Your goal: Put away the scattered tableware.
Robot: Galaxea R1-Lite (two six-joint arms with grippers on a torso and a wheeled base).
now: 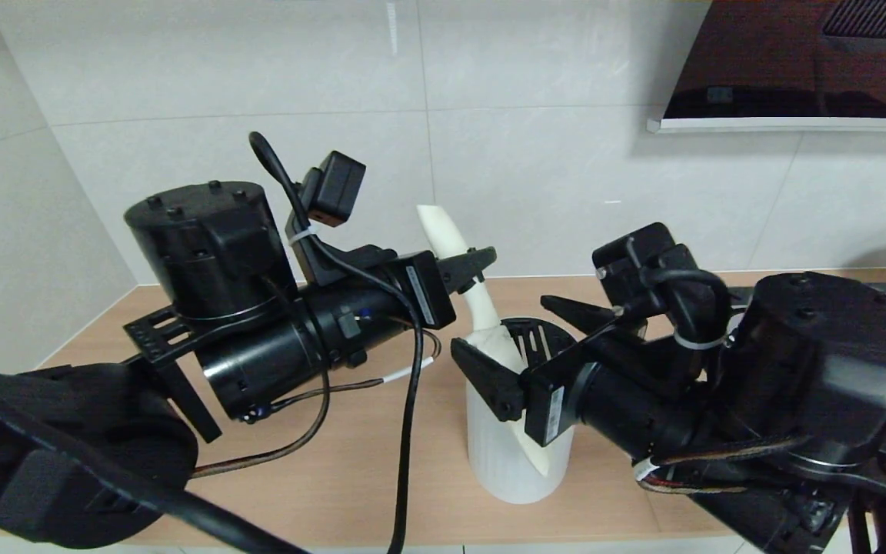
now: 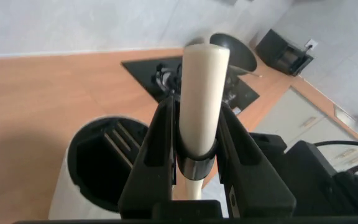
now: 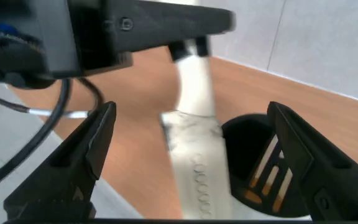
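A cream knife (image 1: 443, 231) stands tilted, its blade down in front of a white utensil holder (image 1: 501, 462) with a black slotted insert (image 1: 531, 335) on the wooden counter. My left gripper (image 1: 476, 267) is shut on the knife's handle (image 2: 201, 87) above the holder's opening (image 2: 95, 165). My right gripper (image 1: 533, 346) is open, its two fingers straddling the holder's upper part, one on each side. In the right wrist view the knife blade (image 3: 194, 146) runs down between those fingers (image 3: 95, 146) beside the insert (image 3: 260, 168).
A black cooktop (image 2: 145, 67) with a dark pan (image 2: 236, 51) lies on the counter to the right. A range hood (image 1: 789, 69) hangs at the upper right. The tiled wall (image 1: 551, 169) stands close behind. Bare counter (image 1: 366, 462) lies left of the holder.
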